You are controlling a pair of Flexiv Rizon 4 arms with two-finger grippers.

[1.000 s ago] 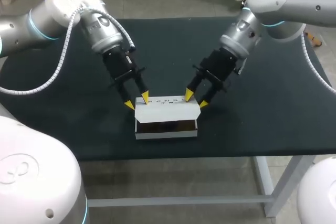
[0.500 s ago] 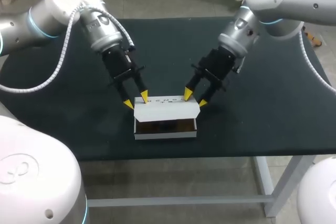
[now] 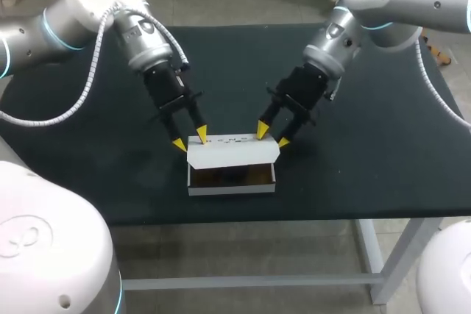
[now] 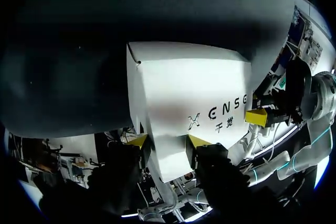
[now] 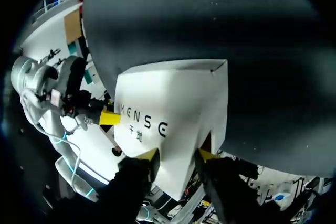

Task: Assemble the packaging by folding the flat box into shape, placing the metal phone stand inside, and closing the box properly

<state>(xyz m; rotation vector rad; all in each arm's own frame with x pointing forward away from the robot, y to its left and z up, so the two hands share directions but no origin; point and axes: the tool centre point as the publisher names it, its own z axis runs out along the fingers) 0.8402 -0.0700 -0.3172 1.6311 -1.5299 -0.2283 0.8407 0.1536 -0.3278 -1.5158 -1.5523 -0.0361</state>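
2 grippers hold a white cardboard box (image 3: 232,186), which sits on the dark table (image 3: 383,152) close to its near edge, about midway across. The left gripper (image 3: 190,140) clamps the left end of the raised lid flap (image 3: 232,154), and the right gripper (image 3: 272,136) clamps the right end. Each pair of fingers stands narrowly apart, with white card touching both inner sides. Under the flap, a brownish interior shows through the open near side.

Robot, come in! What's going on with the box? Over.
Left gripper, right gripper: each pinching a box end. Lid tilted, front gap open. Nothing in the way.
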